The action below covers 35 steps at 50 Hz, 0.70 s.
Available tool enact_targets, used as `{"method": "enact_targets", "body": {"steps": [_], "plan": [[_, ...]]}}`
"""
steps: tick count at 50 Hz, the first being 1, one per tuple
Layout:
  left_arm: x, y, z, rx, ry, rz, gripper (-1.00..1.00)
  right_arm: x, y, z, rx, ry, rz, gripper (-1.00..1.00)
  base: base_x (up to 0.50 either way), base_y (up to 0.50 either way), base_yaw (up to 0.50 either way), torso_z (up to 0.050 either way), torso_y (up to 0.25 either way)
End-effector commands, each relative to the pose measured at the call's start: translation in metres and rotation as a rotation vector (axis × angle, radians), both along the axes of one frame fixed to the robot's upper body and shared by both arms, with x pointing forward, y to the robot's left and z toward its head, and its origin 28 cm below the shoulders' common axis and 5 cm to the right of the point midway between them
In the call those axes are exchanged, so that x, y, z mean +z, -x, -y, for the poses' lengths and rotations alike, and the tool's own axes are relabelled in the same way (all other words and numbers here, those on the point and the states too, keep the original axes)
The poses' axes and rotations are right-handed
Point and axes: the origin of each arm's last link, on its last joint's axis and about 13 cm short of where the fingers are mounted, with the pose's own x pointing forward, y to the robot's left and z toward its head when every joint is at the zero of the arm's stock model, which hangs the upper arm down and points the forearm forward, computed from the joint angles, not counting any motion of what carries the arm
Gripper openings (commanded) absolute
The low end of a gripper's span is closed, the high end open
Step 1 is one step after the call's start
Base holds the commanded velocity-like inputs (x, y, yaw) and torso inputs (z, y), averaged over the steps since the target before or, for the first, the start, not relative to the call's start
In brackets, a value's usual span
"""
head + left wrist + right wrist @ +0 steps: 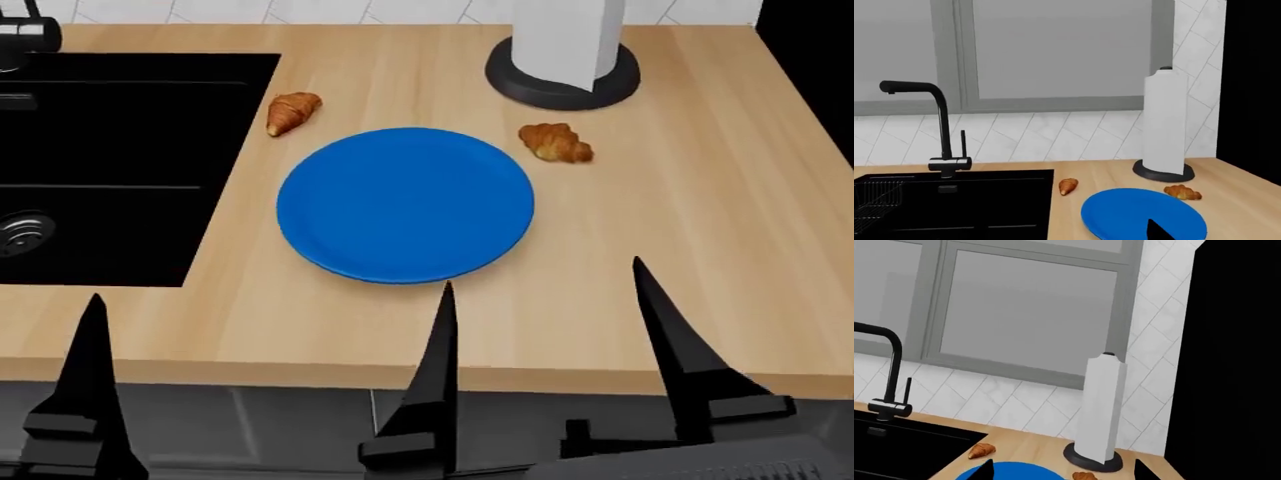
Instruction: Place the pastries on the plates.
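One croissant (292, 111) is lying slanted beside the sink (120, 160). The other croissant (555, 142) is lying slanted by the blue plate (404, 203). Both the left pincer (267, 330) and the right pincer (547, 315) are sitting wide, holding nothing.

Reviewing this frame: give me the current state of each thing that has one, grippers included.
Blue plate: flat on the counter, nothing on it.
Left croissant: on the counter beside the sink, off the plate.
Right croissant: on the counter near the paper towel holder, off the plate.
Left gripper: open, holding nothing.
Right gripper: open, holding nothing.
Faucet: no water visible.
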Motion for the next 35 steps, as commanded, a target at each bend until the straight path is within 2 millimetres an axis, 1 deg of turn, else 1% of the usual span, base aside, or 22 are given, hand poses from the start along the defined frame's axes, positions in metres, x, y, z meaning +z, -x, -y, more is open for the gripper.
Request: {"method": "enact_targets", "body": {"steps": [1, 6, 7, 8, 9, 11, 20, 29, 32, 35], "plan": [[0.000, 0.001, 0.000, -0.003, 0.002, -0.001, 1.00, 0.002, 0.003, -0.002, 0.008, 0.023, 0.023, 1.00, 0.38, 0.00, 0.00, 0.000, 0.000], [0.002, 0.002, 0.000, -0.005, -0.001, 0.006, 1.00, 0.005, 0.004, -0.001, 0.009, 0.025, 0.039, 1.00, 0.41, 0.00, 0.00, 0.000, 0.000], [0.003, 0.002, 0.000, -0.027, 0.025, -0.003, 1.00, 0.005, 0.004, -0.001, 0.008, 0.024, 0.040, 1.00, 0.43, 0.00, 0.00, 0.000, 0.000], [0.004, 0.002, 0.000, -0.024, 0.022, -0.001, 1.00, 0.006, 0.005, -0.001, 0.007, 0.024, 0.041, 1.00, 0.45, 0.00, 0.00, 0.000, 0.000], [0.003, 0.003, 0.000, 0.007, -0.023, 0.018, 1.00, 0.006, 0.005, -0.001, 0.008, 0.023, 0.042, 1.00, 0.45, 0.00, 0.00, 0.000, 0.000], [0.004, 0.005, 0.002, 0.001, -0.024, 0.018, 1.00, 0.006, 0.005, -0.001, 0.005, 0.027, 0.039, 1.00, 0.46, 0.00, 0.00, 0.000, 0.000], [0.005, 0.003, 0.001, 0.004, -0.021, 0.020, 1.00, 0.010, 0.005, 0.000, 0.007, 0.025, 0.053, 1.00, 0.46, 0.00, 0.00, 0.000, 0.000], [0.005, 0.003, 0.001, 0.001, -0.017, 0.019, 1.00, 0.010, 0.005, 0.000, 0.003, 0.023, 0.052, 1.00, 0.46, -0.06, 0.00, 0.000, 0.000], [0.005, 0.002, 0.001, 0.002, -0.014, 0.023, 1.00, 0.013, 0.006, 0.000, 0.002, 0.023, 0.057, 1.00, 0.46, -0.09, 0.00, 0.000, 0.005], [0.005, 0.001, 0.003, 0.001, -0.014, 0.023, 1.00, 0.010, 0.004, 0.000, 0.002, 0.026, 0.050, 1.00, 0.47, -0.09, 0.00, 0.000, 0.000]]}}
